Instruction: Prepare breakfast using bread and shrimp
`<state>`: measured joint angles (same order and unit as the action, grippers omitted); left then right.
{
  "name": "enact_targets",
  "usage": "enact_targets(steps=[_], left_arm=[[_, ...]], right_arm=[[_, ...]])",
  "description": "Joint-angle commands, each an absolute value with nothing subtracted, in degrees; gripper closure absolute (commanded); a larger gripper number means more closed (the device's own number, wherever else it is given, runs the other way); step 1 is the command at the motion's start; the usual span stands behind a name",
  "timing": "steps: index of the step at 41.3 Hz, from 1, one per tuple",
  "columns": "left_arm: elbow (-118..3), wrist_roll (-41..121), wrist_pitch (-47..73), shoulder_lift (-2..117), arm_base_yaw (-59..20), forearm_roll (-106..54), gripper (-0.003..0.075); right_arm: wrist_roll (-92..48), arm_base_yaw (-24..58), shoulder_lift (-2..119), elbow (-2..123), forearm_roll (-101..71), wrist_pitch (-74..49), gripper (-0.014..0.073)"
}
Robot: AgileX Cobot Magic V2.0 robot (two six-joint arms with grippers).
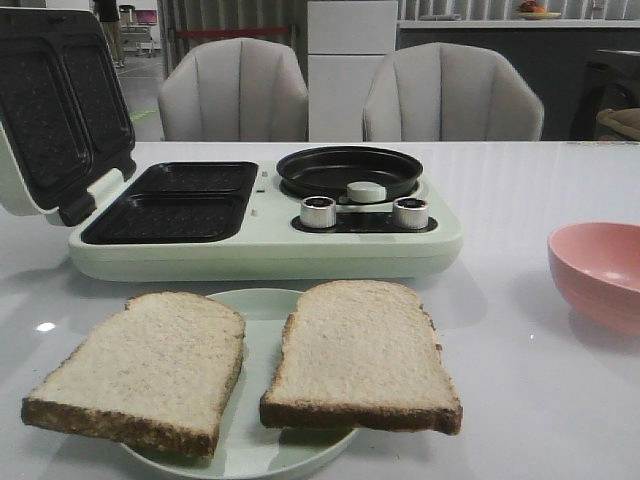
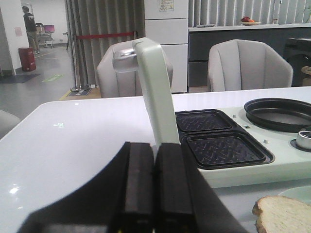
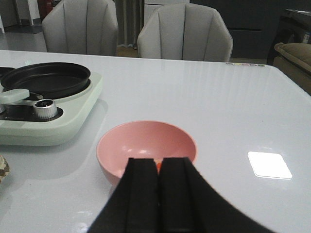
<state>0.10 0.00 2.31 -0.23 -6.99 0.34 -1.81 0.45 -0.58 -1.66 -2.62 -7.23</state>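
Pale green plate (image 1: 262, 303) holding bread (image 1: 360, 352); pink bowl (image 3: 146, 145), perhaps shrimp (image 3: 158, 166)

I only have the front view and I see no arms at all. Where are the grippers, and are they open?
Observer: The left gripper is shut and empty, pointed at the sandwich maker's raised lid.
Operator: And the right one?
Observer: The right gripper is shut too, just short of the pink bowl.
Operator: Anything in that bowl?
Observer: A small orange bit shows inside, just past the fingertips. It may be the shrimp, but it is mostly hidden.
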Motion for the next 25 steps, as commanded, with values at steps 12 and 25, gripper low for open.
enact_targets(steps=[12,25], left_arm=[[1.78,-0.54,-3.05,-1.22,-7.37,0.0,0.0619],[1.78,-0.54,-3.05,-1.22,-7.37,0.0,0.0619]], right_arm=[[-2.14,0.06,-1.79,-0.63,-2.55,-2.5,0.0579],[-2.14,0.06,-1.79,-0.63,-2.55,-2.07,0.0579]])
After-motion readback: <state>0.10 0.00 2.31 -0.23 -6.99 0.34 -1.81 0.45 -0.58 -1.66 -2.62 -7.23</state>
